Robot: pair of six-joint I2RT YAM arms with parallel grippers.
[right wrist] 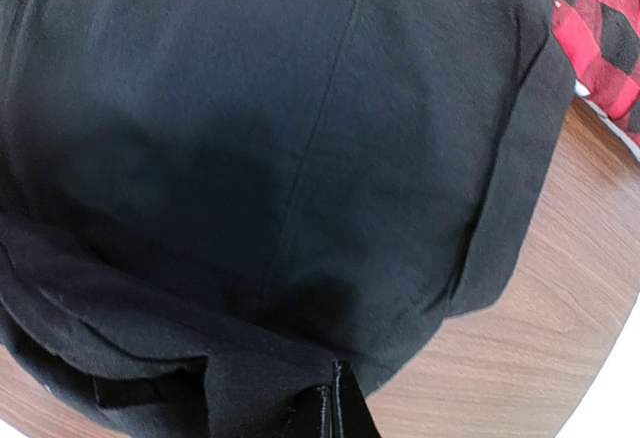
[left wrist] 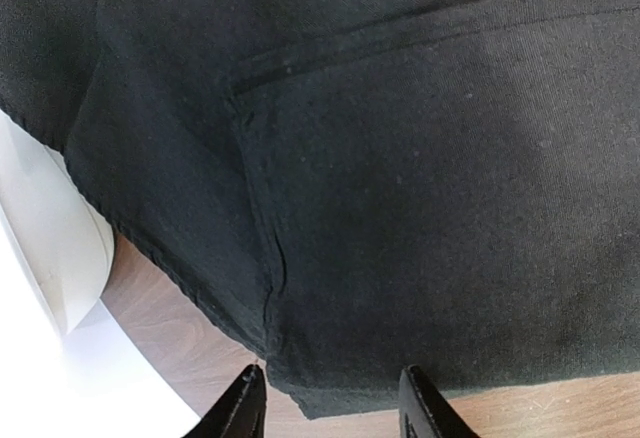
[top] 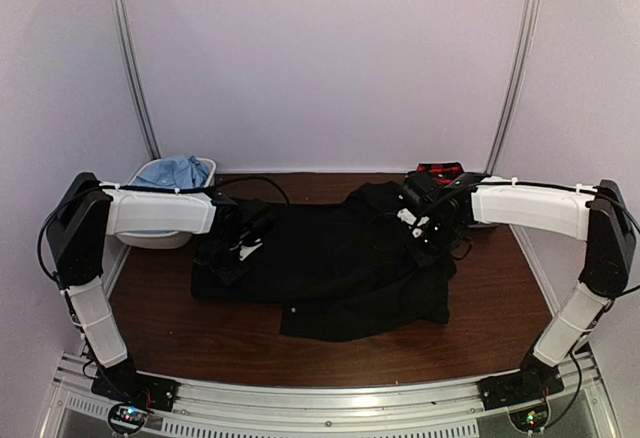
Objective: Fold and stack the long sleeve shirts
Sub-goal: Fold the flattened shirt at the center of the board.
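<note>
L gripper [left wrist: 331, 400] is sitting w/ jaws apart, nothing pinched; the hem of the black shirt [top: 340, 268] is lying right at its tips, w/ bare table [top: 200, 328] just below. R gripper [right wrist: 333, 403] is clenching a bunched fold of the same shirt on its far-right side. The shirt is lying spread across mid table, right part rumpled, fold not done imo. The plaid shirt [right wrist: 600, 38] is sitting just beside the black cloth behind the R gripper; the light blue shirt [top: 172, 171] is resting in the white bin [left wrist: 50, 248] back-left. Risks: w/ only R gripping, any pull is prob dragging the whole shirt sideways instead of folding it. L, closing here, may be catching just the top layer or missing the hem. The bin is sitting close to the L fingers, so a wide swing could be knocking it. R's bunch could be snagging the plaid too.
</note>
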